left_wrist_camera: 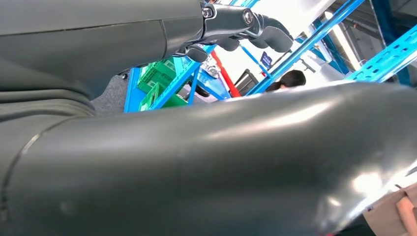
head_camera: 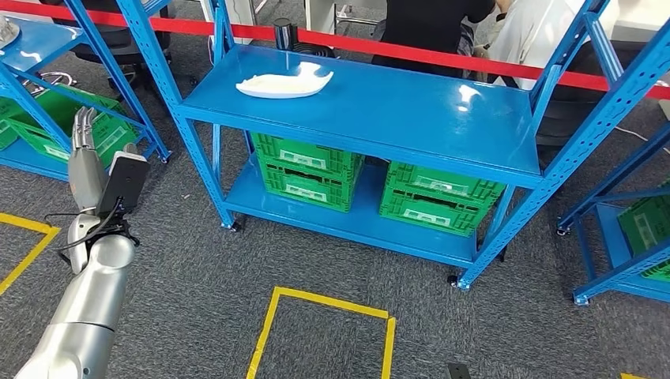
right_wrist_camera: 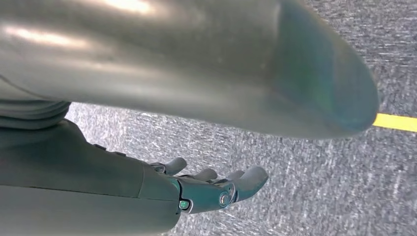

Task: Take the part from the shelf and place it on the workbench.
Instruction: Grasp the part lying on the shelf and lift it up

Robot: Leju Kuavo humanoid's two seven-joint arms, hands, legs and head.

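On the blue shelf (head_camera: 379, 110) lies the white part (head_camera: 284, 82); 4 green crates (head_camera: 308, 170) sit below; left hand (head_camera: 83, 130) and right hand (right_wrist_camera: 216, 189) hold nothing, fingers loosely extended.

A flat, white, irregularly curved moulded part (head_camera: 285, 83) lies on its broad side, untouched, on the glossy top board of the blue metal shelf (head_camera: 411, 118), toward that board's left and rear, one pointed end facing right.

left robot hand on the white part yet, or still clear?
Apart. The head view shows the left robot hand raised beside the shelf's corner post, with open blue shelf top between it and the white part.
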